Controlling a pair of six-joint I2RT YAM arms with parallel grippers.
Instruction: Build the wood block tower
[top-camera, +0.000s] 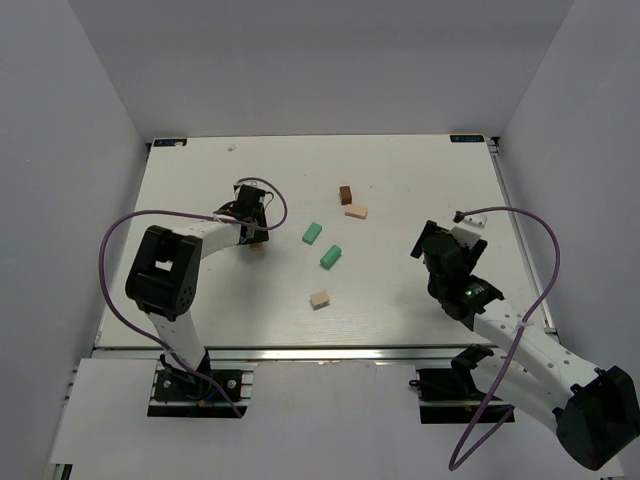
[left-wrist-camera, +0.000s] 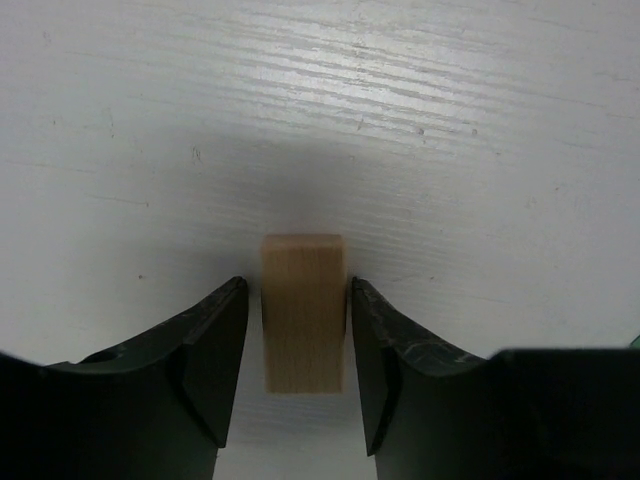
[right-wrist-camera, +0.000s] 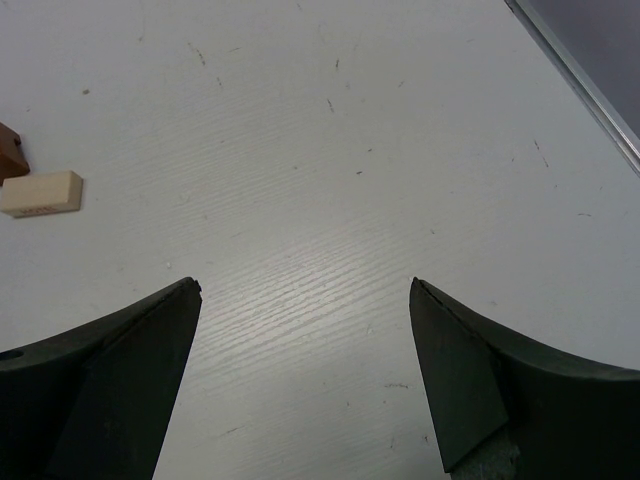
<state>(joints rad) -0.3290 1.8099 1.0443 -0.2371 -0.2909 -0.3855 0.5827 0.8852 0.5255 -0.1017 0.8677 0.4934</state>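
Observation:
No wood block tower is in view; the blocks lie apart on the white table (top-camera: 420, 170). A light tan block (left-wrist-camera: 303, 310) rests on the table between the jaws of my left gripper (left-wrist-camera: 298, 281), with a slim gap on each side. From above, that left gripper (top-camera: 254, 232) points down at the tan block (top-camera: 258, 246). A dark brown cube (top-camera: 346, 194) and a tan block (top-camera: 355, 211) sit mid-table, with two mint-green oblongs (top-camera: 312, 233) (top-camera: 331, 256) and another tan block (top-camera: 320, 299) nearer. My right gripper (right-wrist-camera: 305, 283) hangs open over bare table.
The right wrist view catches the brown cube (right-wrist-camera: 10, 150) and the tan block (right-wrist-camera: 40, 193) at its left edge, and the table's right rim (right-wrist-camera: 580, 80). Grey walls enclose the table on three sides. A purple cable (top-camera: 115, 235) loops off each arm.

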